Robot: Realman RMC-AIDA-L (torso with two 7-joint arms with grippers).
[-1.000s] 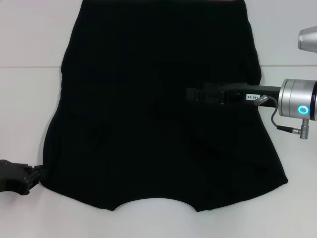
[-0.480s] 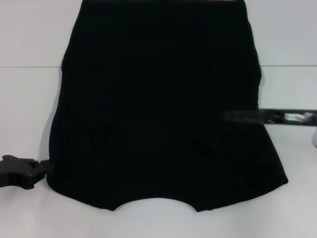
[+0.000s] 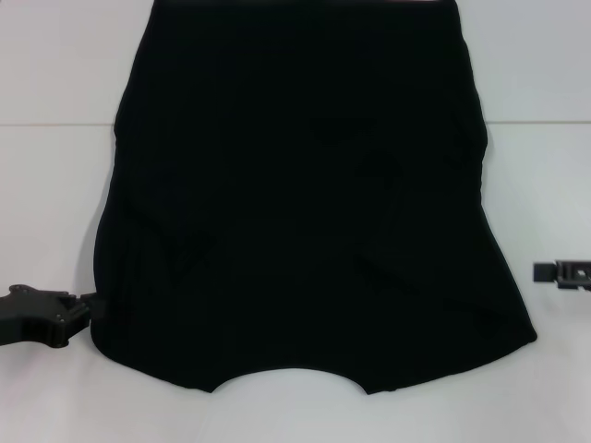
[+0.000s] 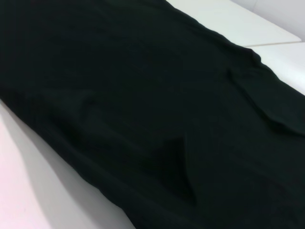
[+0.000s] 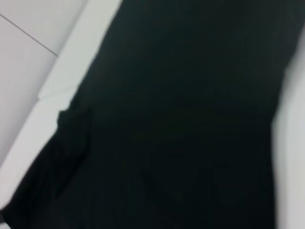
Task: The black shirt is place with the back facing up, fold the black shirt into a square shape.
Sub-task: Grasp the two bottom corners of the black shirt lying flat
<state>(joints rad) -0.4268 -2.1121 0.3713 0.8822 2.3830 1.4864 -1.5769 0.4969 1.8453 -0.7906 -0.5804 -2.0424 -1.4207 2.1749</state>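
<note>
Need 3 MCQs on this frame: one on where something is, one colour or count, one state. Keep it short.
1. Where is the left gripper?
A. At the near left corner of the black shirt
B. Over the shirt's middle
C. Beyond the shirt's far edge

2. What colour is the table under the shirt?
A. Brown
B. White
C. Green

3. How does the shirt lie?
A. Rolled into a tube
B. Hanging from a gripper
C. Flat on the table, both sleeves folded in over the body

Answers: 1 A, the head view shows it at the shirt's near left corner, while the right gripper sits off the shirt's right edge. 2 B, white surface shows all round the shirt. 3 C, the fabric lies flat with sleeve folds on top and no sleeve sticking out.
</note>
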